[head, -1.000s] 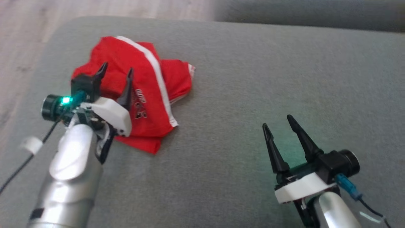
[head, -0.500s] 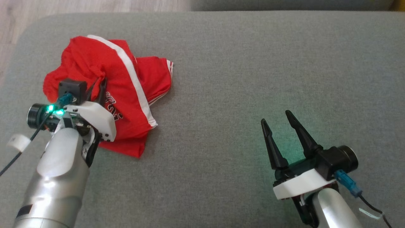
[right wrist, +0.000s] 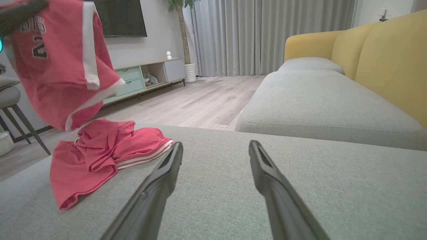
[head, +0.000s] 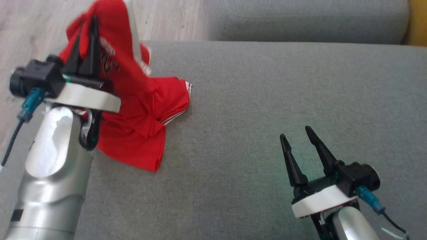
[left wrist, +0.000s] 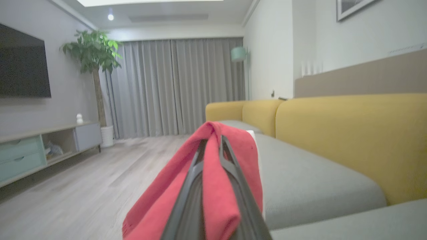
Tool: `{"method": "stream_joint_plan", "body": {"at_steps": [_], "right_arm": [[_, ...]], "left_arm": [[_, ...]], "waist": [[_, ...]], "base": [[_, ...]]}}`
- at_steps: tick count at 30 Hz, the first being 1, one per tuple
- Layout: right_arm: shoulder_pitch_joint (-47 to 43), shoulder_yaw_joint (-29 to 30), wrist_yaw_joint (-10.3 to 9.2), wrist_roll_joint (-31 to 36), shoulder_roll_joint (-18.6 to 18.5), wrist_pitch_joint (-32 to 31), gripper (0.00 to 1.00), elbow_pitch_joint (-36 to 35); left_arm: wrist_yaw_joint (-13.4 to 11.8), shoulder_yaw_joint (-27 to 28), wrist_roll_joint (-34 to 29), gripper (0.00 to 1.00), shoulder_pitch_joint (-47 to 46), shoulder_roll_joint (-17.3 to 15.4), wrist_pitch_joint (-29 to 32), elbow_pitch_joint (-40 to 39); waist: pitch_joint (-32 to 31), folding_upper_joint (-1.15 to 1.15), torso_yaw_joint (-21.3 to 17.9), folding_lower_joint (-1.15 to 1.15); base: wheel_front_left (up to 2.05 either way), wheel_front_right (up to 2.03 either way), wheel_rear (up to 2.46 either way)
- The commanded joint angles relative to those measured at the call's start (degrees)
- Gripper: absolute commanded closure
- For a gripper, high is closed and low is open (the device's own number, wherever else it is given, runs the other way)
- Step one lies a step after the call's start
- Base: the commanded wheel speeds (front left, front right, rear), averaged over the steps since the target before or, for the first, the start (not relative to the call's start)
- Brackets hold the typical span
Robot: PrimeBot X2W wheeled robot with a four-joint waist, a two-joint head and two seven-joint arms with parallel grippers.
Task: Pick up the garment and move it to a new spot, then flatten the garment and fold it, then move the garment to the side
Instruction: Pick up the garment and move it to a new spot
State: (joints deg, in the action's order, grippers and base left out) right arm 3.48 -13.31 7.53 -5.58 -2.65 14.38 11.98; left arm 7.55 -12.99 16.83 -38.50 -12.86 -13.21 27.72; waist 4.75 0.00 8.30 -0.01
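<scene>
1. Grey sofa seat (head: 267, 100) is the work surface. Wood floor (head: 33, 20) lies off its left end, and a yellow backrest (left wrist: 350, 133) sits further back in the left wrist view.
2. Far left: left gripper (head: 88, 25) sits high over the seat's left end, fingers pressed together on a fold of the red shirt (head: 140, 110). In the left wrist view the cloth is pinched between the fingers and draped down both sides.
3. Shirt: hangs from that pinch. Red cloth with a striped edge lies bunched on the cushion. Can't tell whether that is the shirt's own lower part or a separate garment, so whether the shirt is clear of the surface is open too.
4. Centre: bare cushion to the right of the shirt. Looks like the obvious place for the new spot.
5. Far right: right gripper (head: 295, 131) is low over the seat, fingers spread, nothing between them, well apart from the shirt.
6. Key relation: the shirt hangs from the left gripper with red cloth bunched on the cushion, joined to it or not. Left arm is the carrier and the right is too far off to help yet. My read is it needs more lift before travelling right, or it could drag.
</scene>
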Motion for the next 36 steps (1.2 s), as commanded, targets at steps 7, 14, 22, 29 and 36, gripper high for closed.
{"method": "stream_joint_plan", "body": {"at_steps": [7,14,22,29,36], "right_arm": [[0.78,-0.51,-0.04,-0.88,-0.22,0.62,0.00,-1.95],[2.35,-0.02,-0.04,-2.11,-0.22,0.62,0.00,-3.26],[5.03,-1.05,-0.04,-4.89,-0.22,0.62,0.00,-6.30],[6.12,-1.77,-0.04,-7.46,-0.22,0.62,0.00,-7.98],[5.99,-1.35,-0.04,-8.02,-0.22,0.62,0.00,-8.43]], "left_arm": [[-0.26,-0.17,1.08,1.00,0.97,-1.60,2.35,-13.16],[-0.33,-3.79,2.06,1.00,2.85,0.22,7.28,-19.43],[-0.46,-8.18,0.99,1.00,0.66,2.85,9.15,-19.73],[-0.67,-9.44,0.58,0.26,-5.03,5.01,8.08,-11.84],[-0.44,-11.21,-0.07,0.00,-8.16,5.33,3.97,-4.51]], "waist": [[-0.98,0.00,-2.53,0.01],[0.92,0.00,-8.96,0.01],[5.67,0.00,-19.61,0.01],[9.58,0.00,-26.73,0.01],[10.78,0.00,-27.65,0.01]], "base": [[0.00,0.00,0.00],[0.00,0.00,0.00],[0.00,0.00,0.00],[0.00,0.00,0.00],[0.00,0.00,0.00]]}}
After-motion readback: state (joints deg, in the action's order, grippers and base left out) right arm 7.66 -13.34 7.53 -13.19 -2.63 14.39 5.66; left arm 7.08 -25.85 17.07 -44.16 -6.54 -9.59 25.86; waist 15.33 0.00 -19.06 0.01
